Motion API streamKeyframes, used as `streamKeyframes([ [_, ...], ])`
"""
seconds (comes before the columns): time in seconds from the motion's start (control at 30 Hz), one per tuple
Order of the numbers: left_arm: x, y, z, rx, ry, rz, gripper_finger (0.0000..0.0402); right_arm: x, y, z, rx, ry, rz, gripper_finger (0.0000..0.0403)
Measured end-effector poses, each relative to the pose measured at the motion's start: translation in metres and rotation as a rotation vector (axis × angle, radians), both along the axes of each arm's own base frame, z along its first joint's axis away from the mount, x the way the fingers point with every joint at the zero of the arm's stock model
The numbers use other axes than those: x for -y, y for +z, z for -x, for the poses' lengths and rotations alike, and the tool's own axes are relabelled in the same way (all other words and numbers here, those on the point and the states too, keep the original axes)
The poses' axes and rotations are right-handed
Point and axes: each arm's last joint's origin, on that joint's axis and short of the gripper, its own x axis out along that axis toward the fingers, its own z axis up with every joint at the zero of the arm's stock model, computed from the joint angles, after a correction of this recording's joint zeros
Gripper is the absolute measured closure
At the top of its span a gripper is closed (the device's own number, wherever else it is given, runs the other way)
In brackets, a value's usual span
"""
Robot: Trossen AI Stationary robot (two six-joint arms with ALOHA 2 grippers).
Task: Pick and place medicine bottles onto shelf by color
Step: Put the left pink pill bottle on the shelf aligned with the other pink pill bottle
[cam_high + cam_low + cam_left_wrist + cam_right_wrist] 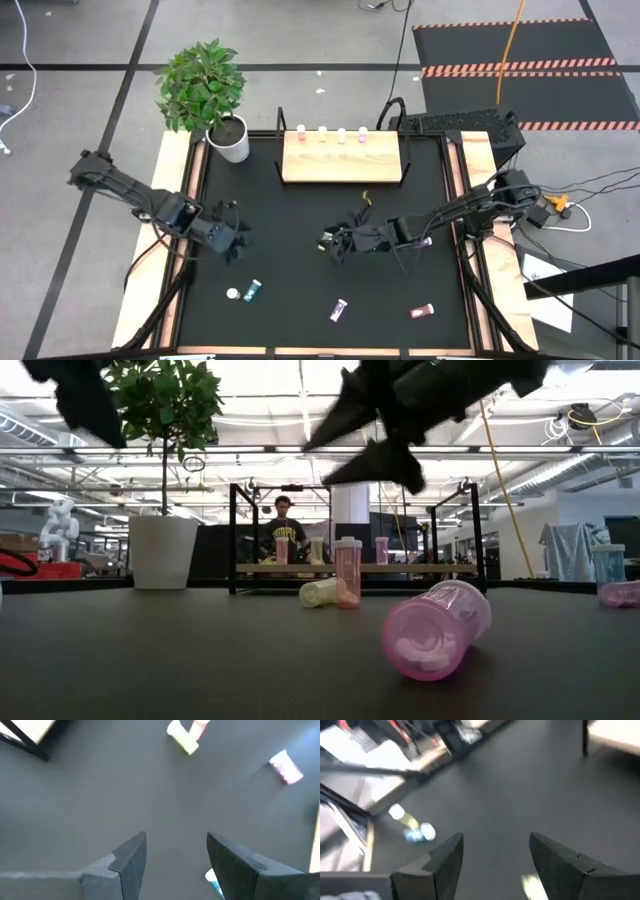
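The tan shelf (pixel 340 160) stands at the table's far side with several small bottles (pixel 332 133) upright along its back edge. Loose bottles lie on the black mat: a pale yellow one (pixel 233 294) beside a blue one (pixel 253 290), a purple one (pixel 340 310) and a pink one (pixel 421 311) near the front. A yellow bottle (pixel 182 737) lies mid-table next to an upright pink one (pixel 347 572). My left gripper (pixel 176 840) hovers open over the mat's left part (pixel 235 245). My right gripper (pixel 496 840) hovers open mid-table (pixel 335 245), above those two bottles.
A white pot with a green plant (pixel 228 138) stands at the far left corner beside the shelf. In the low view a pink bottle (pixel 440 628) lies close to the camera, and a blue one (pixel 608 565) stands at the right. A person (pixel 284 525) sits in the room behind.
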Motion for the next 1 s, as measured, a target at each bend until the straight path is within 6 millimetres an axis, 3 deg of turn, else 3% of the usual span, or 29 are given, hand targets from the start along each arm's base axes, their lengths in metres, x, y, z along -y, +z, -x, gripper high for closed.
streamKeyframes([
  [0.17,0.008,-0.029,-0.018,0.130,-0.110,-0.043,0.0195,-0.010,0.004,0.018,-0.119,0.050,0.048,0.0181],
  [0.4,0.004,-0.050,-0.055,0.384,-0.160,-0.105,0.0194,-0.019,0.004,0.043,-0.275,0.158,0.175,0.0181],
  [0.53,-0.010,-0.064,-0.081,0.417,-0.084,-0.126,0.0191,-0.017,-0.018,0.055,-0.325,0.174,0.191,0.0181],
  [0.73,-0.020,-0.066,-0.109,0.435,-0.073,-0.180,0.0154,-0.007,-0.050,0.069,-0.209,0.214,0.284,0.0181],
  [0.87,-0.024,-0.060,-0.115,0.443,-0.081,-0.213,0.0124,0.008,-0.076,0.082,-0.131,0.250,0.361,0.0181],
  [1.0,-0.028,-0.054,-0.118,0.446,-0.074,-0.224,0.0106,0.022,-0.089,0.081,-0.056,0.324,0.357,0.0181],
])
